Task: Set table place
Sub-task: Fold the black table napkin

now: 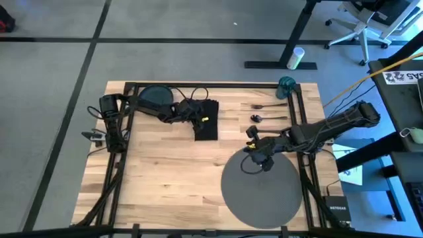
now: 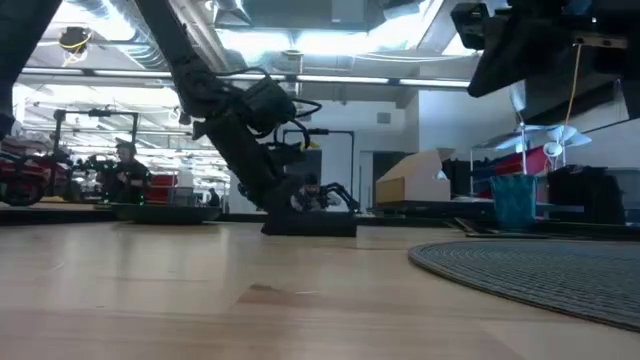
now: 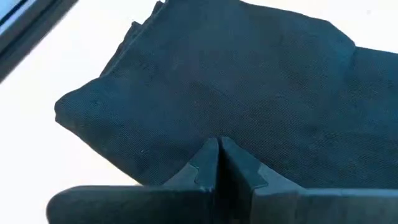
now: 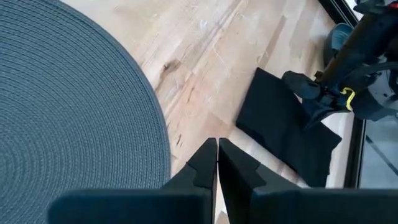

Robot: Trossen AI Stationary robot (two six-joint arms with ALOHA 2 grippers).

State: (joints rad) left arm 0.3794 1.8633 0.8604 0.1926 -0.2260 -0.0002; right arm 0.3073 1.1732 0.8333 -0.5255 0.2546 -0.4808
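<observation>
The black napkin (image 1: 207, 124) lies flat on the wooden table (image 1: 165, 172), right of the dark plate (image 1: 154, 97) at the far left. My left gripper (image 1: 197, 116) is down on the napkin's far left part, shut. The round grey placemat (image 1: 262, 192) lies at the near right. My right gripper (image 4: 217, 148) hovers shut and empty above the wood at the placemat's far left edge. Cutlery (image 1: 263, 107) and a teal cup (image 1: 286, 85) sit at the far right. My left gripper meets the napkin's top (image 3: 205, 127) near its far left corner, slanting down from the table's left. The shut fingertips (image 3: 210, 155) hide whether a layer or a fold sits between them. The napkin lies flat on the table under the gripper (image 2: 308, 222).
Black rails (image 1: 211, 84) run along the table's edges. Bare wood stretches across the near left (image 1: 158, 192). A spoon (image 1: 259, 118) lies just beyond my right arm (image 1: 310, 129), which crosses the right rail.
</observation>
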